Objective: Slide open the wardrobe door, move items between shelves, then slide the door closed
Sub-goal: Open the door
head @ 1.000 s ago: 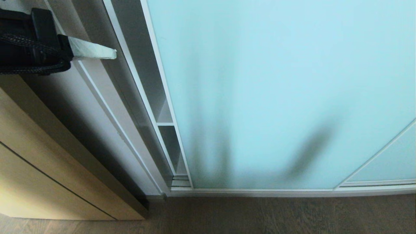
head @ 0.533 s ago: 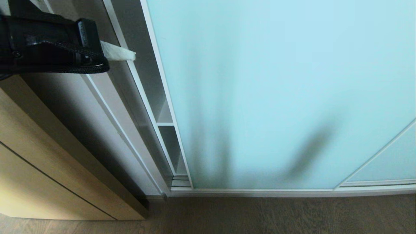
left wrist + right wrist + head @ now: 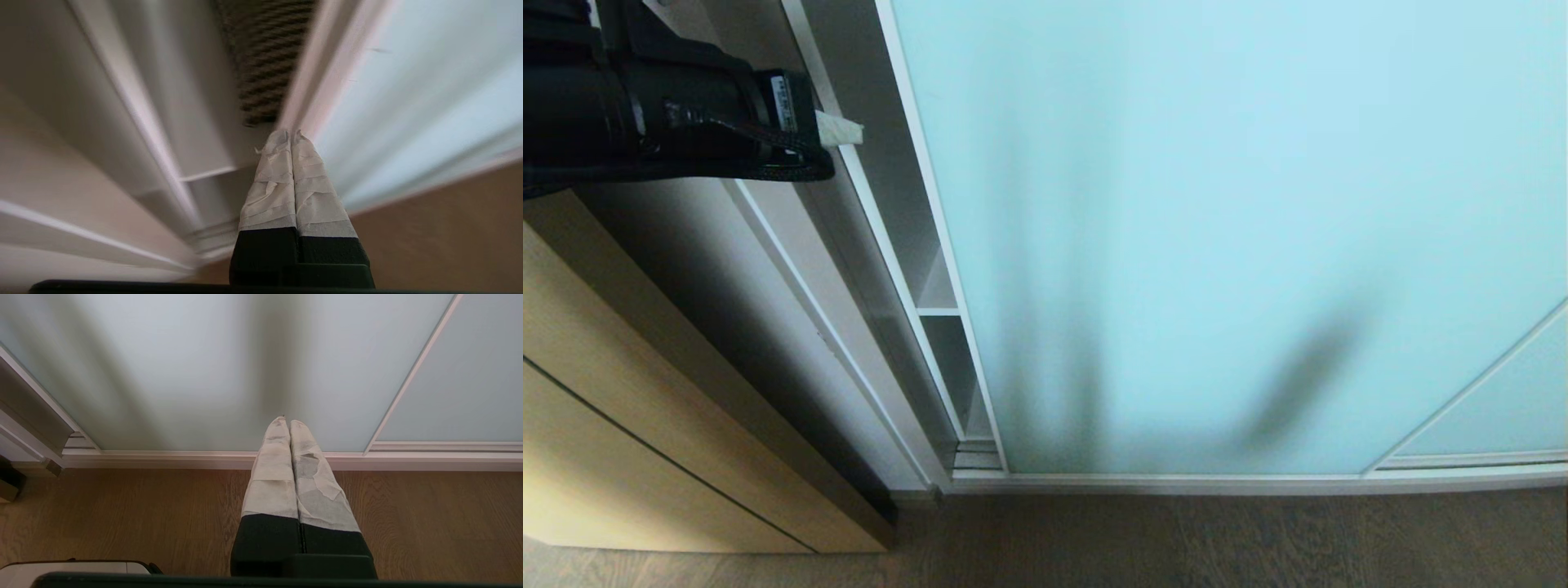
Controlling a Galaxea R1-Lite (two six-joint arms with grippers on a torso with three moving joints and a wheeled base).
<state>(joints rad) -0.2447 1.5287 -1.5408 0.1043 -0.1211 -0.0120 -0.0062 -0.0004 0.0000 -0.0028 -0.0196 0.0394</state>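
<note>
Reaching farther right since the earlier frame, the left gripper point(image 3: 845, 129), fingers point(image 3: 282, 179) pressed together, nears the narrow gap; the sliding wardrobe door's point(image 3: 1217, 229) upright left edge lies just right.

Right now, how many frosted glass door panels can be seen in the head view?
2. The large sliding wardrobe door fills most of the view, and a second panel shows partly at the lower right corner. More panels may lie beyond the view.
</note>
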